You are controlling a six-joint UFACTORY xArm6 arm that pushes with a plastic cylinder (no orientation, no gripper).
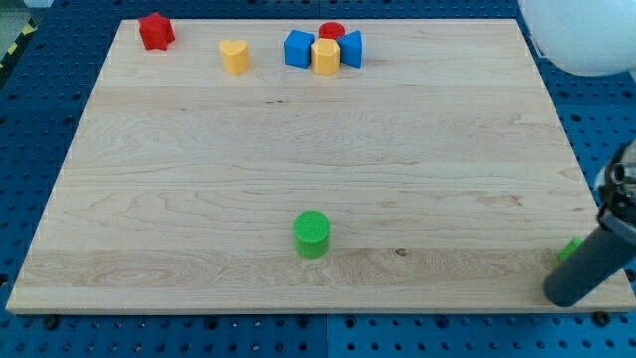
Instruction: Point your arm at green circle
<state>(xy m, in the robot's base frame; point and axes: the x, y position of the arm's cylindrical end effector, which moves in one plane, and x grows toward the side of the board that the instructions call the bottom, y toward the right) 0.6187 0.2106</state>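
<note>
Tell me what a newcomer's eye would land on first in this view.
The green circle stands alone near the board's bottom middle. At the view's top sits a tight cluster: two blue blocks, a yellow block and a red cylinder, with a yellow heart and red star further left. My tip rests at the bottom right, beside a partly hidden green block, far from the circle.

A green block (569,249) near the board's right edge, close to the bottom right corner, is mostly hidden behind the dark rod, so its shape cannot be told. The rod's upper part is cut off by the view's right edge, and my tip (562,295) is seen blurred at the board's bottom right corner. At the board's top edge, a red cylinder (332,31) is partly covered by the yellow block (325,56) standing before it.
</note>
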